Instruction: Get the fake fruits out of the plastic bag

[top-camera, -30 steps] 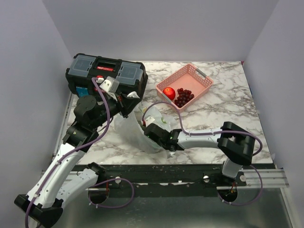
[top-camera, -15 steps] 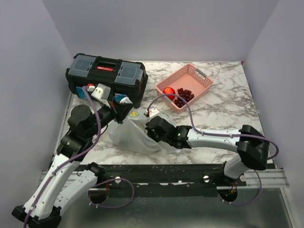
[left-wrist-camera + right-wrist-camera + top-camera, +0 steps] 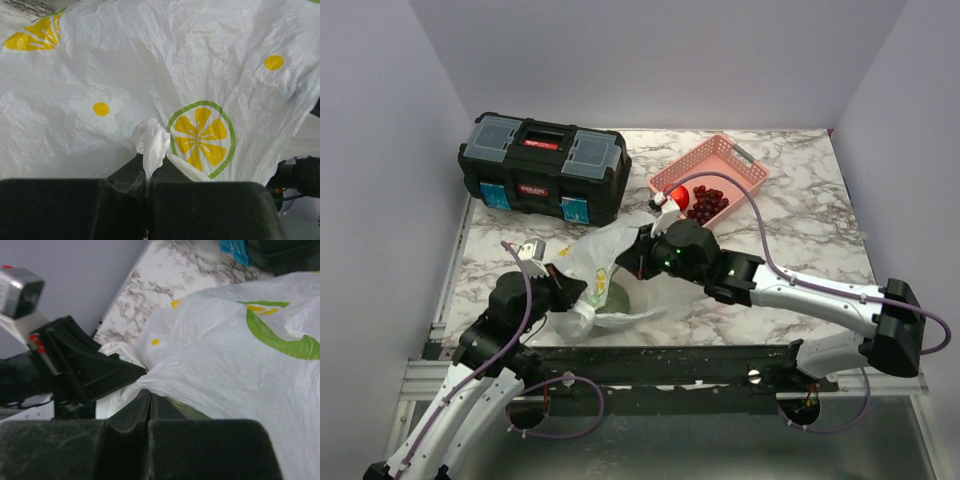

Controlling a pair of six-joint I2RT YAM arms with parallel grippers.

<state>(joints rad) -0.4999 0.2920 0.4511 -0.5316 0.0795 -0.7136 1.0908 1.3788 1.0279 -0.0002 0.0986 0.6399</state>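
The plastic bag (image 3: 603,255) lies crumpled at the table's near middle, white with yellow-green lemon prints (image 3: 202,134). A dull-green melon (image 3: 617,297) shows through it at its lower side. My left gripper (image 3: 575,300) is shut on a twisted fold of the bag (image 3: 150,145) at its left edge. From the right, my right gripper (image 3: 632,262) is shut on the bag's rim (image 3: 145,382), and a strip of green (image 3: 197,412) shows under the plastic. The red apple (image 3: 677,193) and dark grapes (image 3: 706,203) lie in the pink basket (image 3: 745,170).
A black toolbox (image 3: 545,165) with blue latches stands at the back left. The pink basket sits at the back, right of centre. In the right wrist view the left gripper (image 3: 85,370) is close by on the left. Grey walls surround the marble table (image 3: 800,230).
The left arm swung down from beside the toolbox to the near edge, dragging the bag forward. The right gripper shut on the bag and rose. The melon now shows.
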